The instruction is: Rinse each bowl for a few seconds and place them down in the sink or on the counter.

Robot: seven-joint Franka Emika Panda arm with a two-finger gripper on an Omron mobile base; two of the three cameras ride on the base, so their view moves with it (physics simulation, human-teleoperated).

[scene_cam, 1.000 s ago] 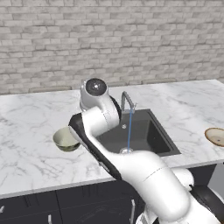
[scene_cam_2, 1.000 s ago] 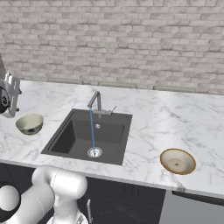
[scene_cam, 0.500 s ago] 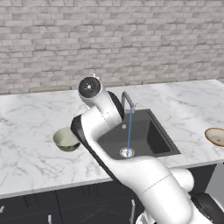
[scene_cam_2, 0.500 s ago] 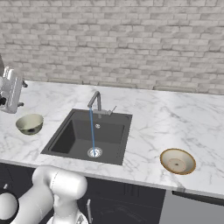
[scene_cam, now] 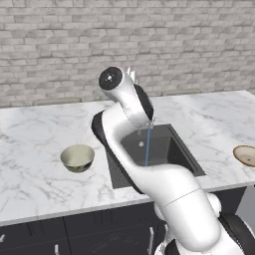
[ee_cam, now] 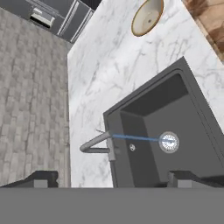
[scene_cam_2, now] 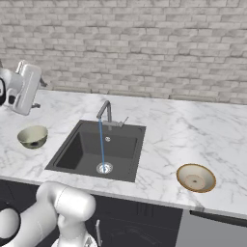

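Note:
A pale greenish-cream bowl stands upright on the white marble counter, left of the sink. A tan bowl rests on the counter to the sink's right. My gripper hangs open and empty in the air, above and behind the cream bowl, looking across the basin. A thin stream of water runs from the faucet onto the drain.
A grey brick wall rises right behind the counter. Dark cabinet fronts lie below the counter's front edge. My own arm crosses in front of the sink's left half in the left base view.
The hand has swung a little to the right and upward, from over the cream bowl's side toward the sink. Its jaws stay wide apart. Neither bowl has moved.

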